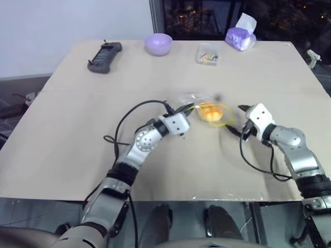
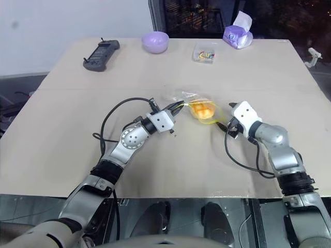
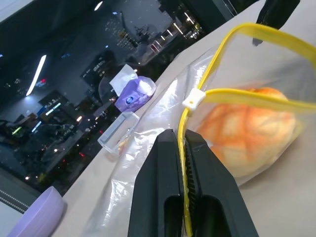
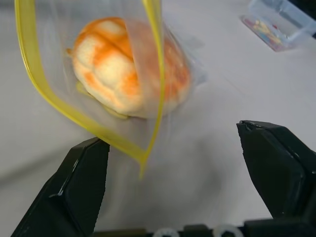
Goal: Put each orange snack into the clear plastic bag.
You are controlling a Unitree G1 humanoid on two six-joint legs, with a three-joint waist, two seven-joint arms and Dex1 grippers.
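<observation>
Near frame centre the snack sits inside the bag, whose yellow strip the left end effector clamps. The right end effector, jaws apart, holds nothing. With the mouth apparently unsealed, the snack may roll out onto the surface if the bag tips.

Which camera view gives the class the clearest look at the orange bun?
The right wrist view: the orange bun is large there, its criss-cross crust plain inside the clear plastic bag. The left wrist view shows it through the plastic, behind the yellow seal strip. In both eye views it is a small orange patch.
</observation>
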